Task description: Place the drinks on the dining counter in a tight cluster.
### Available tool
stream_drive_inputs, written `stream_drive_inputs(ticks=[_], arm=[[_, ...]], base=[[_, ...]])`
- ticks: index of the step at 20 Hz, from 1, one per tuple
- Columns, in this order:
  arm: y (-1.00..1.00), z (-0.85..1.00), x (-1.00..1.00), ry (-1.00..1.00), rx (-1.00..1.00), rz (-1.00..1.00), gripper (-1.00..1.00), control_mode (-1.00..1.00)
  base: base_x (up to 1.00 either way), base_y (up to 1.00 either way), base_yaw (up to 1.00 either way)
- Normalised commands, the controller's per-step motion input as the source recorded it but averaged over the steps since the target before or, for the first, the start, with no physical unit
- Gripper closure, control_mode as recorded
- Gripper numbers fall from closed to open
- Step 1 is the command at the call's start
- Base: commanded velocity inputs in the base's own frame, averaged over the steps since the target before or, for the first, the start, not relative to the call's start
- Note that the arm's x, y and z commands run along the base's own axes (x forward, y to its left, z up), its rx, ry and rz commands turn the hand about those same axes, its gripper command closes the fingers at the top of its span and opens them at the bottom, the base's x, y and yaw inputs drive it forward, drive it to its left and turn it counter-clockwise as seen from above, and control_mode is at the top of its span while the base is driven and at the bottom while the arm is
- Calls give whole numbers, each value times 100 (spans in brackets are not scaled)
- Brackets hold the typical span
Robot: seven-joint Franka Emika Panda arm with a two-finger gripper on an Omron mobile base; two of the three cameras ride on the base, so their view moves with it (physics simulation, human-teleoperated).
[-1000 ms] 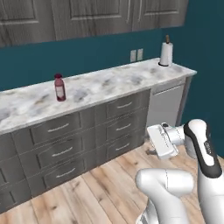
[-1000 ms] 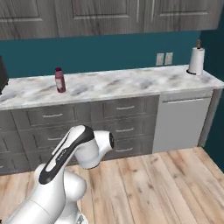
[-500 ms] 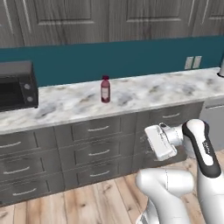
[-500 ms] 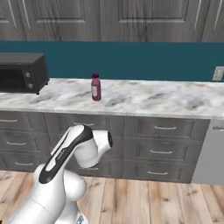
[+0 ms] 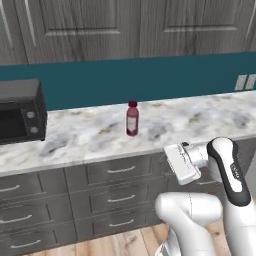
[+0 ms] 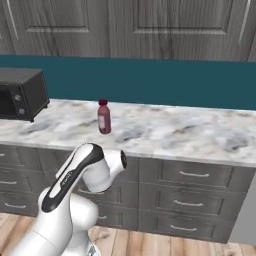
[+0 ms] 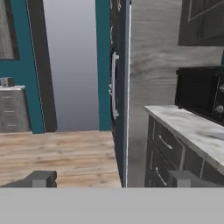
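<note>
The pink-red juice bottle (image 5: 132,118) stands upright on the marble desk (image 5: 190,120), its long axis vertical and its cap on top; the white label faces out toward the room. It sits about midway between the desk's front lip and the teal backsplash (image 5: 150,80), with bare marble all around it: a broad stretch to its right and a shorter one to its left before the black microwave (image 5: 20,110). In the right base view the same bottle (image 6: 104,117) stands well apart from the microwave (image 6: 21,93), nothing touching it.

The desk's front edge runs straight across both base views, overhanging rows of grey drawers (image 6: 195,175) with bar handles. Grey wall cabinets (image 5: 125,25) hang above the backsplash, leaving an open band of height over the bottle (roomy enough that nothing crowds its cap).

The arm is folded in front of the drawers, its hand above the level of the desk top and turned sideways to the left. The pincer (image 7: 111,178) is spread wide and holds nothing; its hand view looks along wooden floor (image 7: 57,157) past a tall cabinet edge toward the desk end and microwave.
</note>
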Motion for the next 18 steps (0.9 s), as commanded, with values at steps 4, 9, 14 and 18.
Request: stream_drive_inputs(ticks=[4,9,14,18], arm=[[0,0,0,0,0,0,-100,100],[0,0,0,0,0,0,-100,100],[0,0,0,0,0,0,-100,100],[0,0,0,0,0,0,-100,100]], base=[[75,-27,20],[65,-27,22],[46,-25,19],[5,-17,22]])
